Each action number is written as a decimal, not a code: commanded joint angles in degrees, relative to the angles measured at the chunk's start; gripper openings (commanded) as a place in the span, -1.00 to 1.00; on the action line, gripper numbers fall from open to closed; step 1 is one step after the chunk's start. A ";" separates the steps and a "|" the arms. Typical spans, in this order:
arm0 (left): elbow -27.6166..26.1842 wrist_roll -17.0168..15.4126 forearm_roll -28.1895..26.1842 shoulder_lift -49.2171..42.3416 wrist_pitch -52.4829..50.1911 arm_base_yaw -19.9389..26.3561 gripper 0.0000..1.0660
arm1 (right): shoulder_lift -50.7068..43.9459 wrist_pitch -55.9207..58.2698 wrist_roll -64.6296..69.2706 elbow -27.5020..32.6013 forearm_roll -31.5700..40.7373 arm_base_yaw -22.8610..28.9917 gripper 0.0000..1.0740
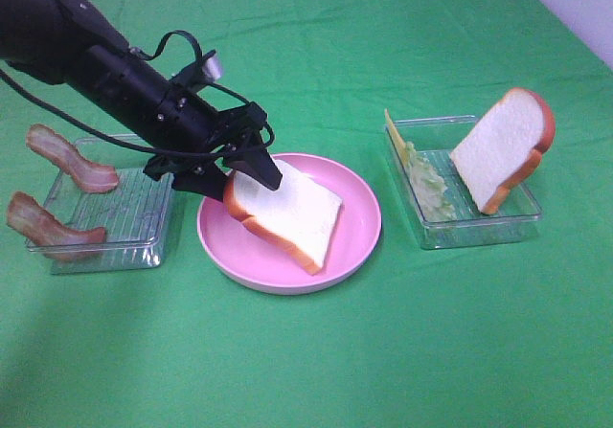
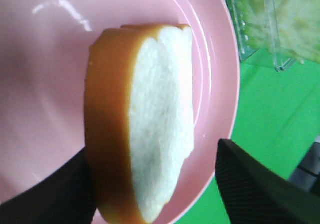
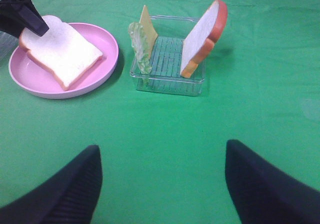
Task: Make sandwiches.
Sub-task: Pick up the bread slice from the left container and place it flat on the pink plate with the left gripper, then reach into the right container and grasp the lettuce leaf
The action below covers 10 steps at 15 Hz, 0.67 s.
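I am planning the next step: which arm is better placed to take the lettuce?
Right, I think. The right gripper is open and faces the lettuce in its tray; the left gripper is at the bread slice on the plate.

- Two bread slices (image 1: 287, 213) (image 1: 505, 146)
- Two bacon strips (image 1: 72, 158) (image 1: 43, 222)
- One lettuce leaf (image 1: 421, 184)
- One cheese slice (image 1: 393, 136)
- One pink plate (image 1: 359, 227)
- Two clear trays (image 1: 134, 208) (image 1: 479, 232)
- Two grippers (image 1: 244, 181) (image 3: 160, 184)
- One green tabletop (image 1: 383, 351)
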 commanded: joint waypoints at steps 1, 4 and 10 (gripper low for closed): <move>-0.34 -8.14 14.38 -4.76 -9.80 -5.50 0.23 | -0.63 -0.23 -0.63 0.06 -0.11 -0.29 0.25; -1.20 -19.60 30.08 -6.93 -11.06 -9.34 0.23 | -0.63 -0.23 -0.63 0.06 -0.11 -0.29 0.25; -10.83 -31.74 48.53 -7.85 8.59 -9.68 0.23 | -0.63 -0.23 -0.63 0.06 -0.11 -0.29 0.25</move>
